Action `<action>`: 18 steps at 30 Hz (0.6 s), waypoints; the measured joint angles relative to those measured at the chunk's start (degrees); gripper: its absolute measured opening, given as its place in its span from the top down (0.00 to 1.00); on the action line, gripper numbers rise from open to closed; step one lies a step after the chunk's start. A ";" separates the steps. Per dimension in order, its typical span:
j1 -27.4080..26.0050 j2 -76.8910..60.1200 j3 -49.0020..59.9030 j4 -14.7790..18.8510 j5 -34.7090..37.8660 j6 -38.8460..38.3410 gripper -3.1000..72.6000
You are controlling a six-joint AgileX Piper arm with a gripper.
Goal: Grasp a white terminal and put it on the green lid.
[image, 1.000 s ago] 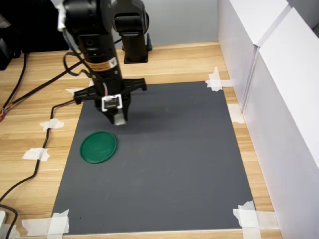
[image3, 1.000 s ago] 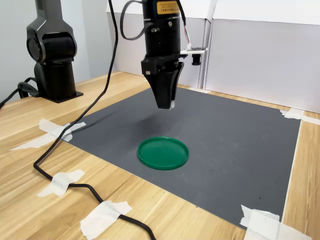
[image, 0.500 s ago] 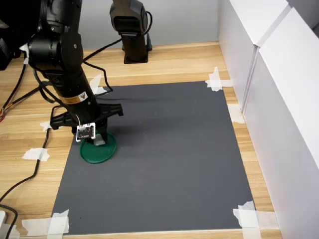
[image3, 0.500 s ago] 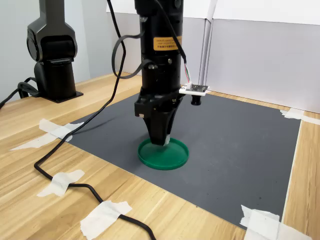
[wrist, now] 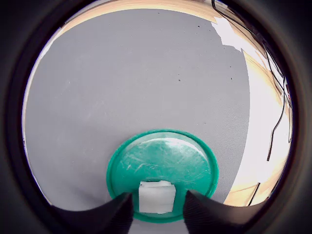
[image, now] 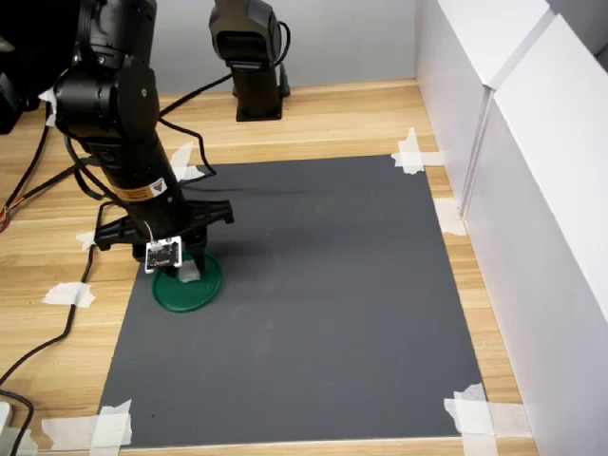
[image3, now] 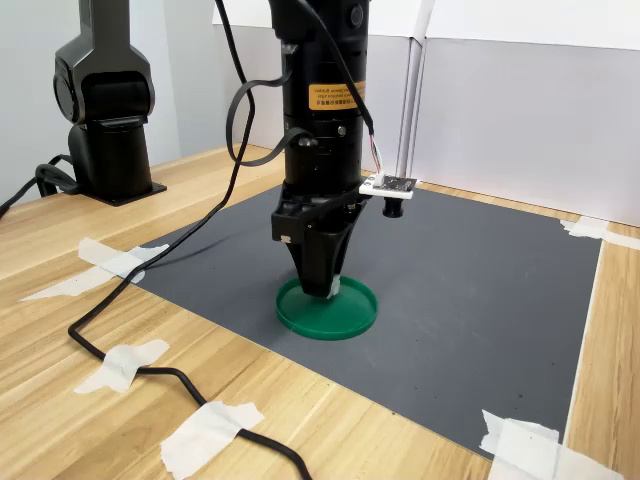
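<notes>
The hand (wrist: 156, 207) is sitting low over the one green lid (wrist: 162, 173), hiding part of its rim. The single white terminal (wrist: 156, 197) is lying on the lid between the fingers (wrist: 109, 212), which seem slightly apart from it.

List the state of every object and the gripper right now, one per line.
gripper: low over the lid, fingers either side of the terminal with small gaps showing; open
white terminal: between the fingers, over the lid; contact unclear
green lid: flat on the mat, rim up
grey mat: flat, corners taped to the wooden table
</notes>
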 joint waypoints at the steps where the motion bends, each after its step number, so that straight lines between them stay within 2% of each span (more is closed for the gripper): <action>1: 0.00 -0.06 0.00 0.00 -0.13 0.13 0.28; 5: 0.00 -1.04 0.00 0.00 -0.56 1.23 0.14; 9: 0.00 -5.22 0.76 0.74 -1.20 2.11 0.14; 11: 0.43 -9.63 2.95 2.17 -3.34 2.53 0.23; 13: 1.51 -14.49 6.05 3.60 -6.48 3.26 0.37; 18: 6.25 -28.85 17.02 5.51 -14.52 7.32 0.85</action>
